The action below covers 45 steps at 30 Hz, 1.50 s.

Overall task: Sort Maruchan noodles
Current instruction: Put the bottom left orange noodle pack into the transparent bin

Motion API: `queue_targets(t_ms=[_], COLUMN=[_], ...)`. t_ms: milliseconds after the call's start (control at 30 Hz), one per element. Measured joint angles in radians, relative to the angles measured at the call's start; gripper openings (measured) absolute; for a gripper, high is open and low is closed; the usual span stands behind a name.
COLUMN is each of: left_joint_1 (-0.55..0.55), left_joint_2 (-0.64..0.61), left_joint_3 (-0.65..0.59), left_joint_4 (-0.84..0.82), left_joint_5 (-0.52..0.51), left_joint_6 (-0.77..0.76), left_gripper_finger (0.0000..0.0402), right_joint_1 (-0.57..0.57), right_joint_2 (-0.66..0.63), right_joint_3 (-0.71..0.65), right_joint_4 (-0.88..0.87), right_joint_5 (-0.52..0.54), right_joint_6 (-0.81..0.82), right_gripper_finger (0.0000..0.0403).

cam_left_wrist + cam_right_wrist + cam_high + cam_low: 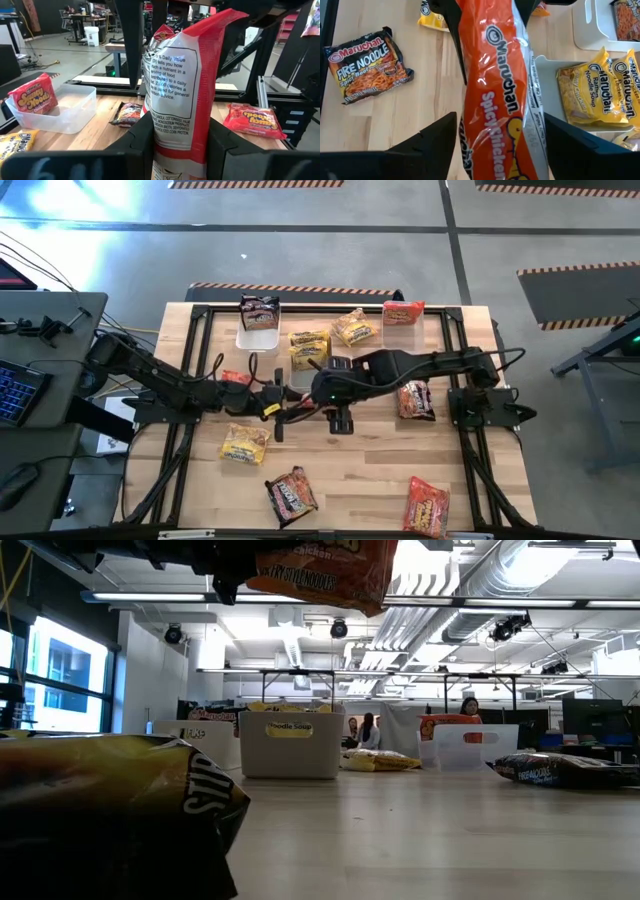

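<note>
Maruchan noodles, one red-orange packet (180,85), sit clamped in my left claw (175,145) above mid-counter, while my right claw (492,145) stands wide around the same packet, so I judge this a handover; next the right must close before the left lets go. Beyond the claws I count roughly ten more packets, though stacked ones blur: some in three bins (257,335), others loose on the counter (370,480).
</note>
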State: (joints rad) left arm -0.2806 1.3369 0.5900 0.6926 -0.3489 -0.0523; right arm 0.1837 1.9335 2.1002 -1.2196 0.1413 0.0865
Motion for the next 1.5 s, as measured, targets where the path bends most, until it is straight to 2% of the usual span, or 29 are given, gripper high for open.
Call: queue_targets(t_ms=[300,533,733,867,1000,1167,1300,1500], left_joint_1=[0.008,0.018,0.019,0.019,0.01,0.005,0.005,0.005], left_joint_2=[0.0,0.0,0.0,0.0,0.0,0.0,0.0,0.0], left_joint_3=[0.0,0.0,0.001,0.0,-0.029,-0.053,-0.054,-0.054], left_joint_4=[-0.017,-0.016,-0.049,-0.078,-0.06,-0.054,-0.059,-0.059], left_joint_5=[0.011,0.009,0.001,0.001,0.002,0.004,0.026,0.051], left_joint_6=[-0.035,-0.04,-0.048,-0.052,-0.053,-0.051,-0.034,-0.036], left_gripper_finger=[0.0094,0.0126,0.016,0.0172,0.0173,0.0166,0.0158,0.0148], right_joint_1=[0.0,0.0,0.001,0.001,0.0,-0.037,-0.107,-0.263], right_joint_2=[0.0,0.0,-0.005,-0.012,-0.035,-0.099,-0.212,-0.431], right_joint_3=[0.0,0.006,0.007,0.008,0.006,0.0,-0.102,-0.426], right_joint_4=[-0.003,-0.004,-0.07,-0.166,-0.269,-0.351,-0.31,-0.172], right_joint_5=[-0.011,0.009,0.023,0.073,0.193,0.282,0.293,0.292], right_joint_6=[-0.002,-0.043,-0.094,-0.132,-0.148,-0.174,-0.211,-0.292], right_gripper_finger=[0.0174,0.0118,0.0095,0.0092,0.0092,0.009,0.0083,0.008])
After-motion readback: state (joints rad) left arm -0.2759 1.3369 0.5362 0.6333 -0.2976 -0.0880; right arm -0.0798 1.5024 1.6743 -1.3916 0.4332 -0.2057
